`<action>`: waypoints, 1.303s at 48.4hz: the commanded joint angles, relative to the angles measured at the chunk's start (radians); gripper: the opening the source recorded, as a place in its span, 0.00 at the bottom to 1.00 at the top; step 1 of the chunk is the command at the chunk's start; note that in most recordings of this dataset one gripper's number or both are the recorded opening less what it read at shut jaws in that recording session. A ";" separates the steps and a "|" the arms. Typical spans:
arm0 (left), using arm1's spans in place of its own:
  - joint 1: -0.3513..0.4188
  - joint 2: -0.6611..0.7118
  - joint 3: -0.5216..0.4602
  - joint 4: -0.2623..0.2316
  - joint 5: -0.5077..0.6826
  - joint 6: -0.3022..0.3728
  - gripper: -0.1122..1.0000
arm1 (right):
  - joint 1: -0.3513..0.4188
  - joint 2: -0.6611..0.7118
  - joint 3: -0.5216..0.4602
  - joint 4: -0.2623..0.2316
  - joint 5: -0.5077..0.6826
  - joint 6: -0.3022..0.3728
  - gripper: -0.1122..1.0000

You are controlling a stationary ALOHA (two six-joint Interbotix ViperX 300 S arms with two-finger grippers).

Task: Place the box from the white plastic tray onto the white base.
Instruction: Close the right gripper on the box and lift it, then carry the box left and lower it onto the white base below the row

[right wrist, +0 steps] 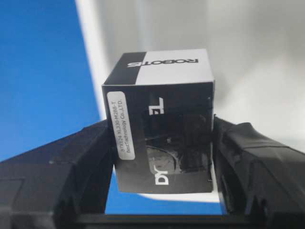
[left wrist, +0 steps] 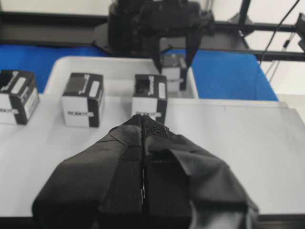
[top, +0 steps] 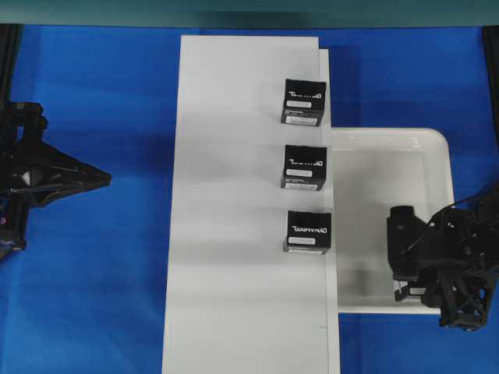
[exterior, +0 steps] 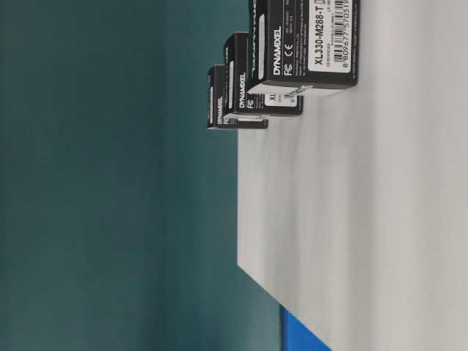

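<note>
Box [right wrist: 162, 124], black Dynamixel carton with white label strip: sits between the two fingers of the right gripper [right wrist: 162, 191], both pads pressed against its side faces, so the jaws are partly closed on it. In the overhead view this box [top: 416, 291] shows only as a sliver under the gripper, at the 5 o'clock corner of the white plastic tray [top: 390, 140]; whether it rests on the tray floor cannot be told.

Tray: glossy, rimmed, rounded corners, lying just beside the 3 o'clock edge of the white base [top: 234, 234] on the blue table [top: 93, 93].

Base: long matte board, square corners. Carries three lettered Dynamixel boxes in a row along its 3 o'clock edge: far box [top: 303, 102], middle box [top: 304, 167], near box [top: 307, 231], each apart from its neighbour.

Left gripper [top: 105, 180]: at 9 o'clock of the base, over bare blue table, fingers pressed together, holding nothing; its closed fingertips [left wrist: 143, 121] point toward the base.
</note>
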 commanded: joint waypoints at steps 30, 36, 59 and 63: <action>0.000 0.006 -0.025 0.002 0.012 -0.002 0.04 | -0.002 0.043 -0.465 0.017 0.239 0.133 0.65; -0.002 0.002 -0.025 0.002 0.014 -0.002 0.04 | -0.003 0.132 -0.541 0.008 0.293 0.133 0.65; -0.020 -0.025 -0.037 0.002 0.012 -0.002 0.04 | 0.011 0.449 -0.798 -0.083 0.405 0.133 0.65; -0.026 -0.021 -0.037 0.002 0.012 -0.002 0.04 | 0.015 0.486 -0.813 -0.101 0.402 0.133 0.65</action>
